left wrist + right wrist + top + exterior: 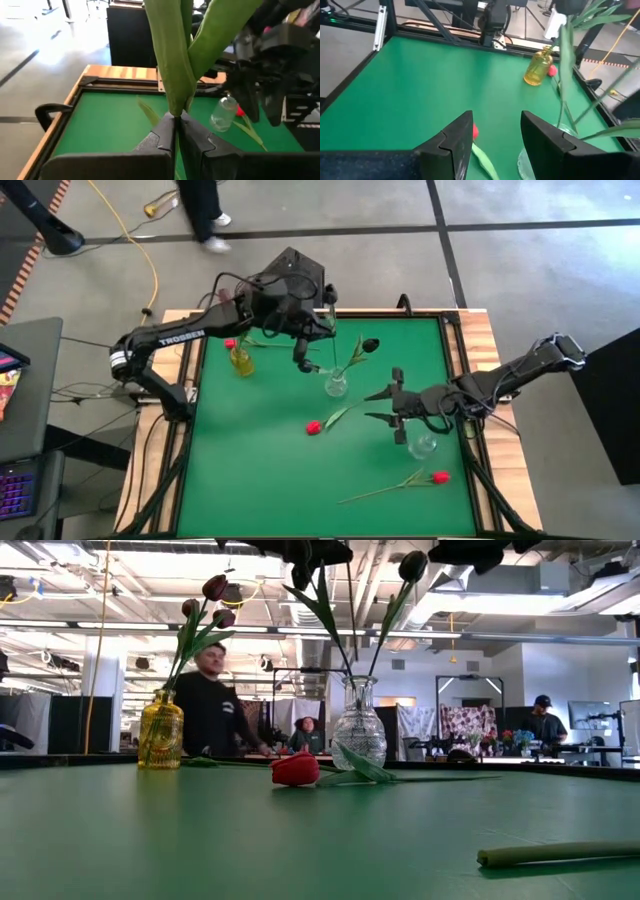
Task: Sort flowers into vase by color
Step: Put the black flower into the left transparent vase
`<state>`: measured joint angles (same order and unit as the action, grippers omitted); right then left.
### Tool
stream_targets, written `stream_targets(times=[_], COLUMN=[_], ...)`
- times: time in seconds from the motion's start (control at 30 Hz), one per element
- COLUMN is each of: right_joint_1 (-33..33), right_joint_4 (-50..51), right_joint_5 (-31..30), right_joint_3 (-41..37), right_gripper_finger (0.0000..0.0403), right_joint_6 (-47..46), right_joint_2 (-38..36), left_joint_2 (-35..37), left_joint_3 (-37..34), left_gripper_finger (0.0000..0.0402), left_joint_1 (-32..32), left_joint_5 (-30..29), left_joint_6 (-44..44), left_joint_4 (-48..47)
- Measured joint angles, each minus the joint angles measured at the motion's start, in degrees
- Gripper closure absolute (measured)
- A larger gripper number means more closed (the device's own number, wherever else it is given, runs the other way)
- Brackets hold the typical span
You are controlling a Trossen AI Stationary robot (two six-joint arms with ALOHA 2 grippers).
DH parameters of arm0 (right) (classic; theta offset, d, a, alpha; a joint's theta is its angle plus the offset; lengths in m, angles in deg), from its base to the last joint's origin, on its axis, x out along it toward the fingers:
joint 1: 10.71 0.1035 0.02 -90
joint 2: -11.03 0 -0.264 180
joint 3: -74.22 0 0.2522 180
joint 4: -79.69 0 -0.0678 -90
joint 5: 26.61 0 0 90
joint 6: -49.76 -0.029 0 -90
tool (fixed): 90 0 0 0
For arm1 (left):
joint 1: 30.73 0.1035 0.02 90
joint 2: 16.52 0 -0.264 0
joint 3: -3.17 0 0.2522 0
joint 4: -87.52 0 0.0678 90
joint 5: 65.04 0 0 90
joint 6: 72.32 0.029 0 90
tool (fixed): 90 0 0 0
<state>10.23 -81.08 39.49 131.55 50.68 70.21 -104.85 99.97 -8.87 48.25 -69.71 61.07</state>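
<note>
left gripper (pixel 303 363): fingers (pixel 167 131) pressed together, clamped on held flower (pixel 172 65) by its green stem and leaves; hung above clear vase (pixel 336 383), about 11 o'clock of it.
right gripper (pixel 388 408): jaws apart, nothing between; over the mat at 3 o'clock of table centre, fingers (pixel 456 135) pointed toward loose red tulip.
clear vase: near table centre, slightly toward 12 o'clock; dark-headed tulip (pixel 369 345) leaned out toward 1 o'clock.
yellow vase (pixel 240 360): at 10 o'clock, just inside the left edge of the mat; dark maroon tulips (pixel 214 587) stood in it per low view.
loose red tulip (pixel 314 427): flat on mat at centre, head toward 9 o'clock, stem running up toward 2 o'clock, just short of right gripper.
second red tulip (pixel 440 477): flat at 5 o'clock, close to right rail, stem trailing toward between 8 and 9 o'clock.
small clear vase (pixel 422 445): at 4 o'clock, just below right gripper.
green mat (pixel 250 470): 6 to 9 o'clock quarter open, widest free room.
wooden rim (pixel 490 350): framed mat on all sides; right arm crossed it at 3 o'clock.
person (pixel 213 700): beyond far edge, off the table.
</note>
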Motion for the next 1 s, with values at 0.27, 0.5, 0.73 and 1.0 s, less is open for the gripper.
stream_targets(times=[0.27, 0.5, 0.73, 1.0], right_joint_1=[-1.8, -2.4, -2.0, -1.1], right_joint_4=[0.4, 0.3, 0.8, 1.0], right_joint_5=[1.9, 3.1, 3.1, 3.1], right_joint_3=[0.0, 0.0, 0.0, 0.0], right_gripper_finger=[0.0212, 0.0212, 0.0212, 0.0212], right_joint_6=[0.2, 0.2, -0.9, -0.9], right_joint_2=[0.0, 0.0, 0.0, 0.0], left_joint_2=[-0.8, -2.3, -4.7, -4.7], left_joint_3=[-0.7, -0.7, -0.8, -2.7], left_gripper_finger=[0.0402, 0.0402, 0.0402, 0.0402], left_joint_1=[-2.5, -2.8, -2.9, -3.2], left_joint_5=[-4.7, -5.2, -5.5, -5.4], left_joint_6=[1.9, 2.3, 2.3, 1.8], left_joint_4=[0.4, 0.6, 0.0, -0.2])
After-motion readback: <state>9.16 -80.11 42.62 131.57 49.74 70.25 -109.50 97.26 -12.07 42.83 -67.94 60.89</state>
